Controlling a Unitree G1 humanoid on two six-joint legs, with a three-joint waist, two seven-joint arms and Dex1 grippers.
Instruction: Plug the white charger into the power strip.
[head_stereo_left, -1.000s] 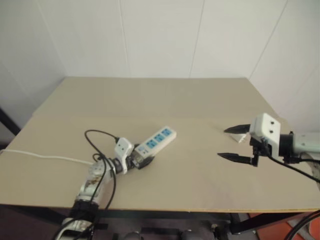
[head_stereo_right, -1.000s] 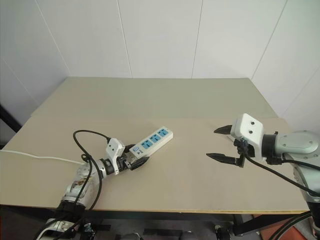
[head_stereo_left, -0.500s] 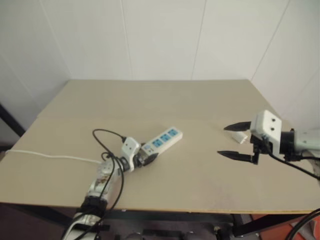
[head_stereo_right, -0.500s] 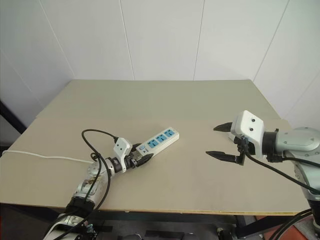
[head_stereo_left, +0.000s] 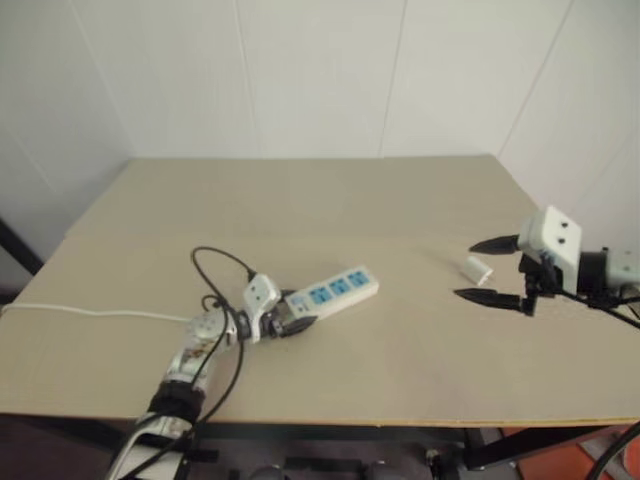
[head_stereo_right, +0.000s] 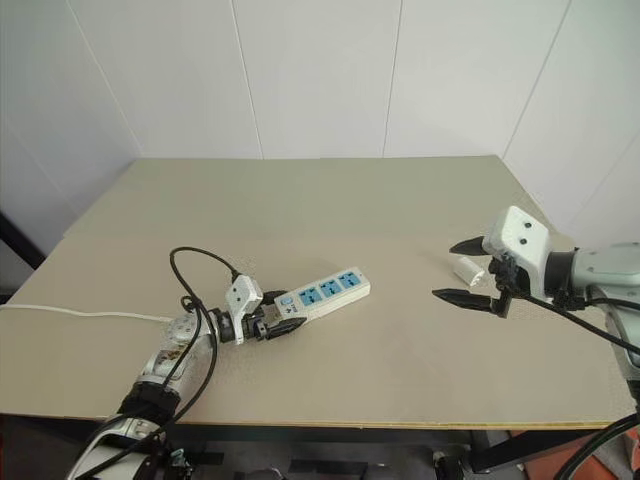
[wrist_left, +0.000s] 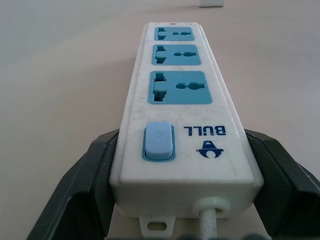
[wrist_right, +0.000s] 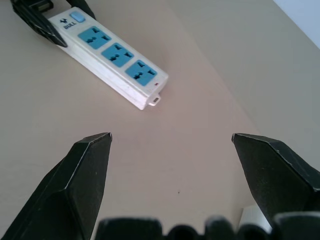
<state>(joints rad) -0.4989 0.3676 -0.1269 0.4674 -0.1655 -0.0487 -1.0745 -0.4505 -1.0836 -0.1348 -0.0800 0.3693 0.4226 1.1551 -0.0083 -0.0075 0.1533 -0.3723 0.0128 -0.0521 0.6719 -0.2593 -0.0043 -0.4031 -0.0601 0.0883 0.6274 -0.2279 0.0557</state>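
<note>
The power strip (head_stereo_left: 335, 293) lies flat on the table left of centre, a white bar with three blue socket faces. My left gripper (head_stereo_left: 285, 322) is shut on its cord end; in the left wrist view both black fingers (wrist_left: 80, 190) press the sides of the power strip (wrist_left: 182, 125) beside its blue switch. The white charger (head_stereo_right: 468, 268) lies on the table at the right. My right gripper (head_stereo_right: 444, 270) hovers open just above it, its two black fingers spread wide with nothing between them. The right wrist view has the charger (wrist_right: 252, 216) partly hidden behind one finger.
The strip's thin white cord (head_stereo_left: 90, 312) runs off the table's left edge. The beige table (head_stereo_left: 300, 200) reaches back to a white panelled wall. Its front edge (head_stereo_left: 400, 420) lies close below both arms.
My left gripper's fingers have closed in on the strip's cord end and swung the strip's far end to the right. The right gripper has drawn right and a little up, still open.
</note>
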